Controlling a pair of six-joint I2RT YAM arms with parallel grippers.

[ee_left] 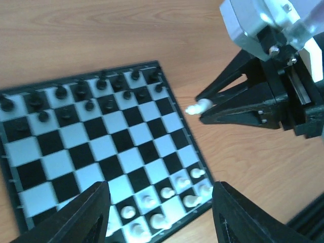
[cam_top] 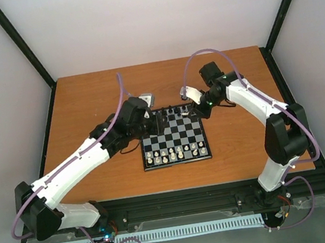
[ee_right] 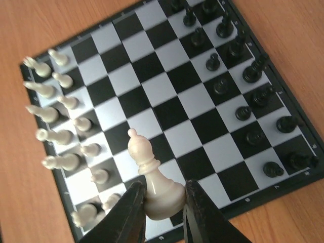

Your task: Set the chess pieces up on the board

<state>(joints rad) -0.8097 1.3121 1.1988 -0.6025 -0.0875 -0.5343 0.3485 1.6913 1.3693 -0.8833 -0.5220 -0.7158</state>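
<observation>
The left arm (cam_top: 70,168) is being stretched from the near left corner of the table (cam_top: 83,97) toward its middle, the left gripper (ee_left: 159,202) being held with jaws wide apart. The right arm (cam_top: 259,105) is being bent inward from the near right corner, the right gripper (ee_right: 164,195) being clamped on a cream-white chess piece (ee_right: 149,172).

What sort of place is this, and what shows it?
Probably a robotics lab test cell: a wooden table enclosed by plain white walls and black frame struts, with two robot arms bolted at its near edge.

Bright, even light; the board (ee_left: 114,121) looks soft, bluish.
</observation>
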